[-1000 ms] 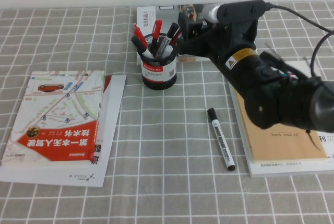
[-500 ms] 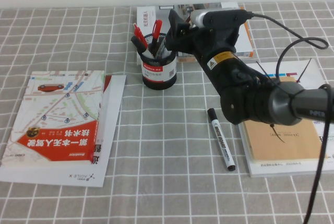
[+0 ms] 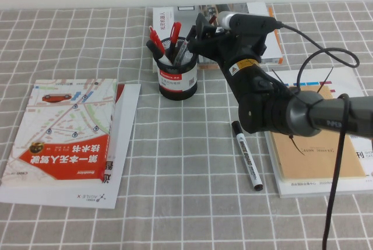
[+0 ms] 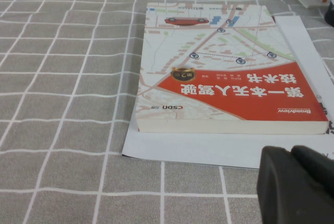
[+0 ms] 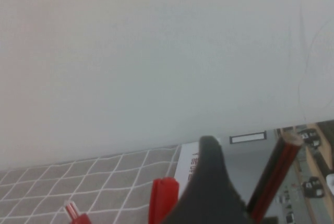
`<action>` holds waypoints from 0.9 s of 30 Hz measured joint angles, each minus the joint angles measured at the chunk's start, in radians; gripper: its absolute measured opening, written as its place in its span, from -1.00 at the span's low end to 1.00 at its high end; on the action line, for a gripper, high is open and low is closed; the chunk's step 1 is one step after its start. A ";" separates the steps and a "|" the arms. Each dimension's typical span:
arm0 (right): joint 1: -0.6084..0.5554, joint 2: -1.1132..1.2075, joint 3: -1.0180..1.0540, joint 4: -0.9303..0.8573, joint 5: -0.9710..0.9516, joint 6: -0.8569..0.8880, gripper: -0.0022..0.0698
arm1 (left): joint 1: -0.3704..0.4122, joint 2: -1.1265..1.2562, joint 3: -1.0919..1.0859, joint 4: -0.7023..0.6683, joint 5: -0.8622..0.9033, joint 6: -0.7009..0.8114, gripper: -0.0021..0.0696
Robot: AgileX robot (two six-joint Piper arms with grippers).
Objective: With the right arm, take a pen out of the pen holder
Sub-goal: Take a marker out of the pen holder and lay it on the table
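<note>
A black mesh pen holder with a red and white label stands at the back middle of the table, holding several pens, among them red-capped ones. My right gripper is at the holder's right rim, level with the pen tops, and it is open. In the right wrist view one dark finger stands beside a red and black pen; the other finger is out of frame. My left gripper is shut and empty, low over the table near the red book.
A black and white marker lies on the cloth in front of the right arm. A tan notebook on papers lies at the right. Boxes and books stand along the back wall. The red book lies at the left.
The right arm has swung left and in towards the holder. Its gripper now covers the red and black pen at the holder's right side. The pens and marker have not moved.
</note>
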 joint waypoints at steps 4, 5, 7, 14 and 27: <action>0.000 0.017 -0.032 0.007 0.024 0.000 0.28 | 0.000 0.000 0.000 0.000 0.000 0.000 -0.95; 0.000 0.021 -0.038 0.008 0.029 0.000 0.28 | 0.000 0.000 0.000 0.000 0.000 0.000 -0.95; 0.000 0.028 -0.051 0.019 0.029 0.000 0.28 | 0.000 0.000 0.000 0.000 0.000 0.000 -0.95; -0.011 0.053 -0.072 0.036 0.045 0.000 0.28 | 0.000 0.000 0.000 0.000 0.000 0.000 -0.95; -0.011 0.053 -0.099 0.036 0.063 0.000 -0.02 | 0.000 0.000 0.000 0.000 0.000 0.000 -0.95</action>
